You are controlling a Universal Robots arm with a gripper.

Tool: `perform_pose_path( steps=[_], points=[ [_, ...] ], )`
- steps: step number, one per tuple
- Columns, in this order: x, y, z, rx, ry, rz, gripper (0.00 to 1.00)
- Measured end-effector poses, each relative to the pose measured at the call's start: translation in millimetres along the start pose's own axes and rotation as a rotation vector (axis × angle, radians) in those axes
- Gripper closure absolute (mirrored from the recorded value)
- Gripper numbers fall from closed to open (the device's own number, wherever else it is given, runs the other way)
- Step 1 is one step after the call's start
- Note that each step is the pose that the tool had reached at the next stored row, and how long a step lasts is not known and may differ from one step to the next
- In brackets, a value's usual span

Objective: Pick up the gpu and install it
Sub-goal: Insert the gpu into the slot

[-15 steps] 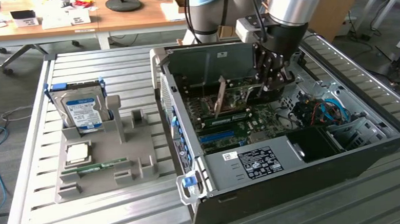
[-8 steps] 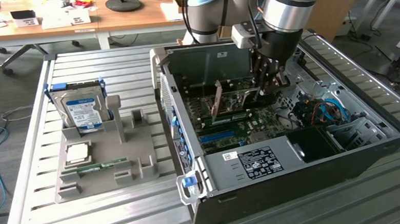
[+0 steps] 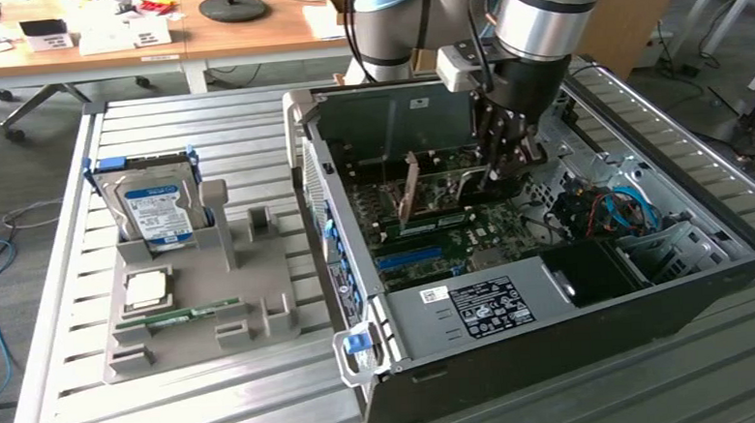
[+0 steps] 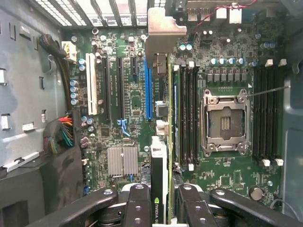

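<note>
Inside the open computer case [image 3: 538, 310], my gripper [image 3: 507, 166] is shut on the gpu [image 3: 444, 191] and holds it upright over the motherboard [image 3: 444, 237]. From the wrist camera the gpu [image 4: 163, 142] appears edge-on between the black fingers [image 4: 137, 203], its silver end bracket [image 4: 161, 33] pointing toward the case's slotted rear wall. The card stands just beside the long blue slot [image 4: 149, 90], between it and the black memory slots [image 4: 188, 113]. Whether its lower edge touches a slot I cannot tell.
A grey holder tray [image 3: 265, 276] on the slatted table, at the exterior view's left, carries a blue-labelled hard drive [image 3: 157, 208], a green memory stick [image 3: 177, 316] and a square chip [image 3: 145, 290]. An empty CPU socket [image 4: 225, 120] and cable bundles [image 4: 61, 135] flank the card.
</note>
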State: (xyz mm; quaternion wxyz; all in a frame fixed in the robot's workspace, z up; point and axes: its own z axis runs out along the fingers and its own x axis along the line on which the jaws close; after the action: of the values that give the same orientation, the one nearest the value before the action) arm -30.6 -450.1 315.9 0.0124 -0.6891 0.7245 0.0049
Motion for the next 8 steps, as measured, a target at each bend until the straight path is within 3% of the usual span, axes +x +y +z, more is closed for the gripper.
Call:
perform_pose_path(
  steps=[8],
  points=[
    [1.1, 6.2, 0.1, -0.0001, 0.0000, 0.000, 0.73]
  ],
)
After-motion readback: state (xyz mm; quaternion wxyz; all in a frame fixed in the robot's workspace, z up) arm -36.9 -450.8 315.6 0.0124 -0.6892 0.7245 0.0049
